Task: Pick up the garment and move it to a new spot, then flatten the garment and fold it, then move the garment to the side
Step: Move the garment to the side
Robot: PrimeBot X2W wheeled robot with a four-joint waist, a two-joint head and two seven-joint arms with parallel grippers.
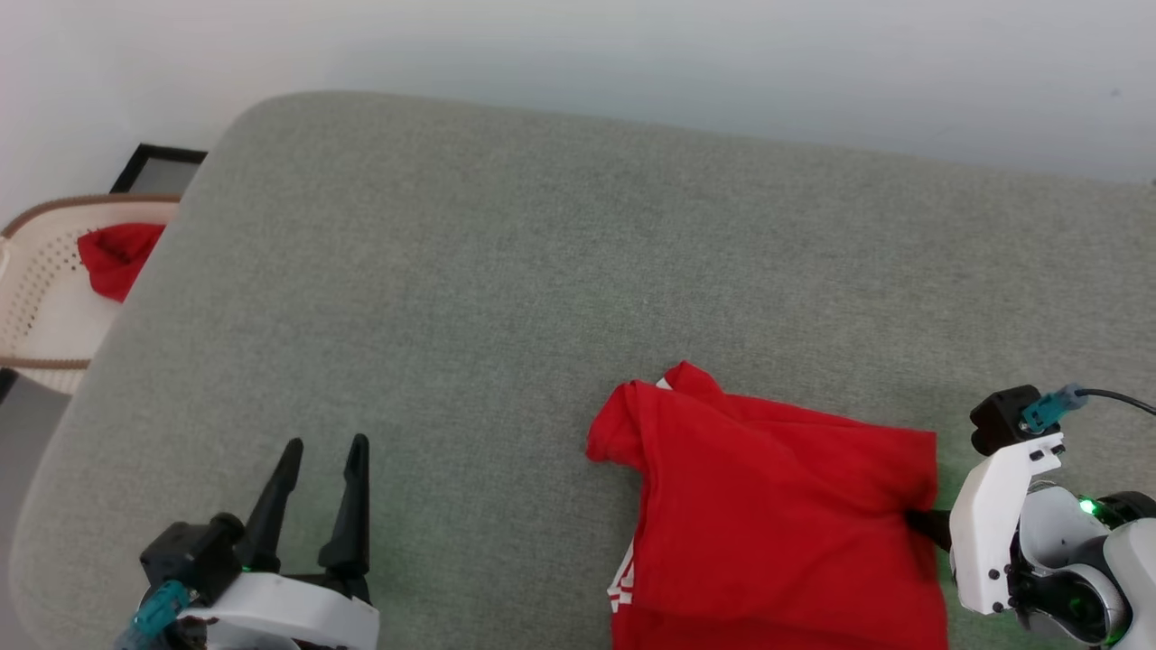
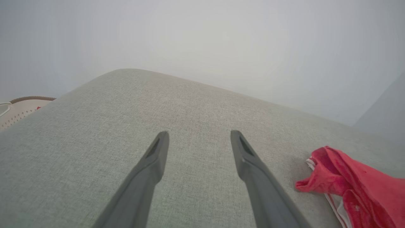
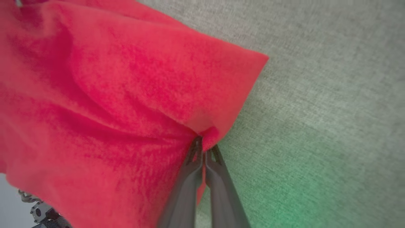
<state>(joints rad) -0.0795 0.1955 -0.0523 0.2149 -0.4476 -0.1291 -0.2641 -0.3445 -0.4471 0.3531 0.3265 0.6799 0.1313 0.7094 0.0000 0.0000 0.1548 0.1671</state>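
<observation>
Right gripper (image 3: 204, 144) pinched on right edge of shirt (image 1: 777, 506); thin bite may slip on lift. Left gripper (image 1: 327, 442) wide, empty, well left of shirt; one-point hold may bunch it.

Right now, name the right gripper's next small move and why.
Probably lift the right gripper and draw the red jersey shirt across the grey fabric cushion: its jaws are shut on the shirt's edge, and the open left gripper stands apart.
</observation>
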